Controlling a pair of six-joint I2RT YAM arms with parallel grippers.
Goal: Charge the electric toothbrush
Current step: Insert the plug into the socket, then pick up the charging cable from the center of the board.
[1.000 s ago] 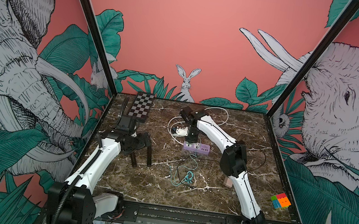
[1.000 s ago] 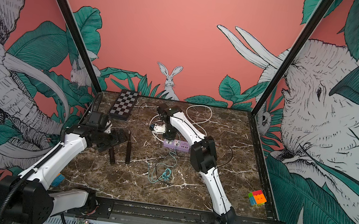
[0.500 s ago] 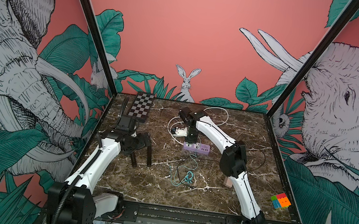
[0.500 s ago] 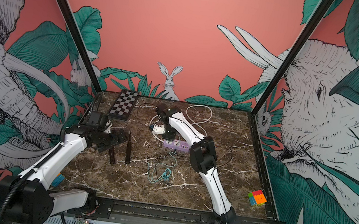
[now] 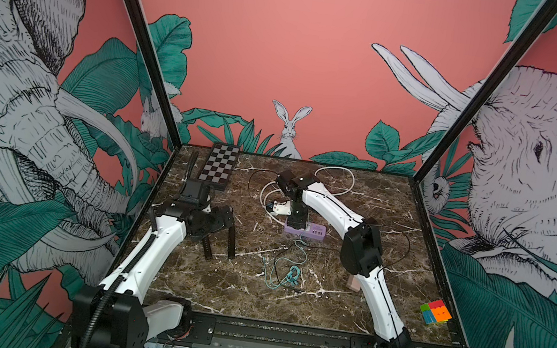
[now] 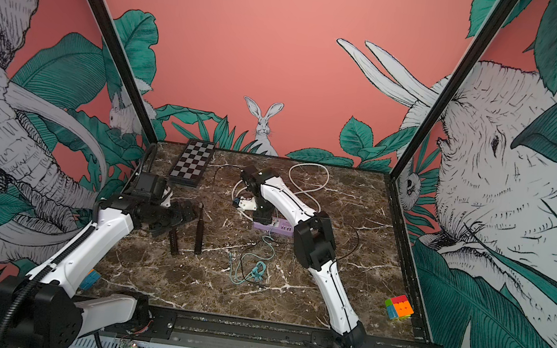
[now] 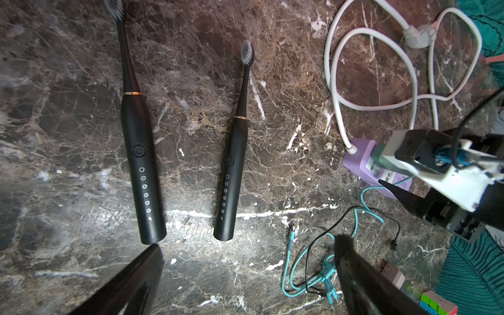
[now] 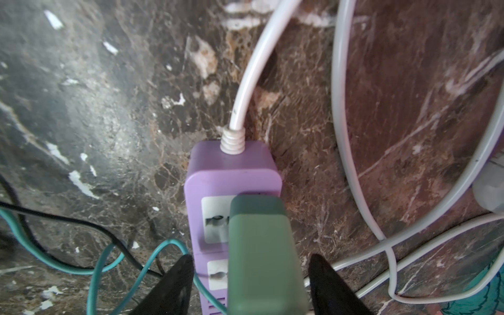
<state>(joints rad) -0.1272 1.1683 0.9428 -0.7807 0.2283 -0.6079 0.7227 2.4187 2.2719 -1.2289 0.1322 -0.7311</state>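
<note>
Black toothbrushes [image 7: 141,169] lie parallel, bristles toward the back wall [image 5: 285,55]; left end effector [image 7: 248,242] and right end effector [image 8: 251,259] open.

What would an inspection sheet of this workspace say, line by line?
Surface: brown marble tabletop, no spill seen.
Job's things: two black toothbrushes lying side by side, no cable attached; green adapter standing on purple power strip.
Clutter: chessboard, colour cube, pink block.
Grippers: left gripper open, empty, near the toothbrush bases; right gripper open around the adapter.
Cables: white cord looped; teal cable bundled loose.
Surroundings: jungle mural walls, black frame.
</note>
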